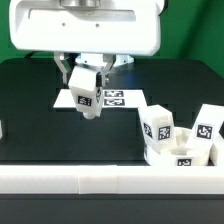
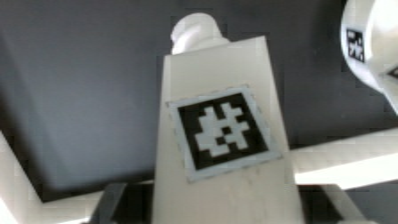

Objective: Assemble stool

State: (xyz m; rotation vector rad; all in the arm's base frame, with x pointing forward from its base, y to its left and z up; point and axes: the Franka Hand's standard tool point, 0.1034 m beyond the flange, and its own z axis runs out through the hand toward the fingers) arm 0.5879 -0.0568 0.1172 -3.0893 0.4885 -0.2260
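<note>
Leg (image 1: 84,95) hangs clamped between the jaws of the gripper (image 1: 83,82) above the marker board (image 1: 116,98) at the table's middle, apparently mid-carry, so next comes lining it up with the seat (image 1: 180,155) near the front rail (image 1: 110,180).

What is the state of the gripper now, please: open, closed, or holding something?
Gripper: closed on a white stool leg with a marker tag, held above the table.

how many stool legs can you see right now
3. One leg is held in the gripper above the marker board; two legs stand on the seat. Others may be hidden.
</note>
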